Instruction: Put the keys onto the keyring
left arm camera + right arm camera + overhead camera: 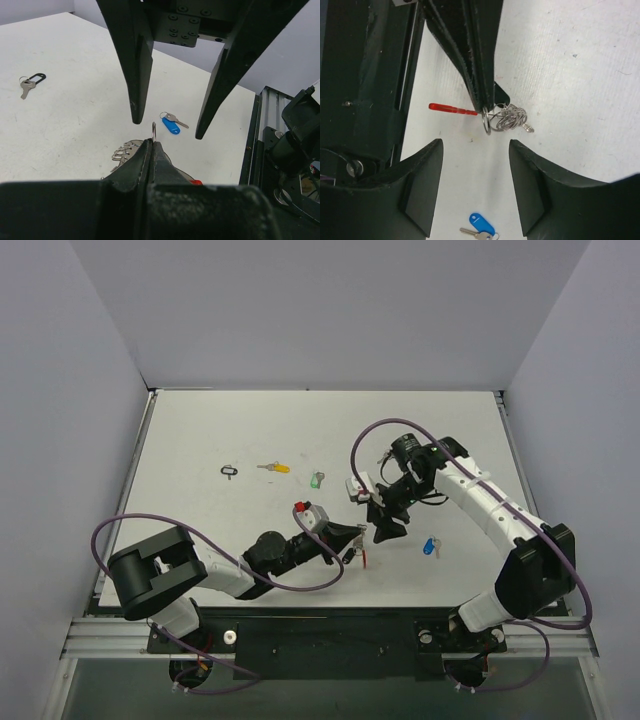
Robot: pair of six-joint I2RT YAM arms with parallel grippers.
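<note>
Left claw (152, 145) clamped shut on the keyring (486, 124) at frame centre; right claw (475, 146) spread open facing it; blue-tagged key (481, 225) lies on the tabletop (580, 75), lower centre

Robotics laboratory cell: white table (200, 440) walled by plain grey panels (330, 310); left arm (215, 575) and right arm (485, 510), cabled, bolted to a metal rail (110, 637).
</note>
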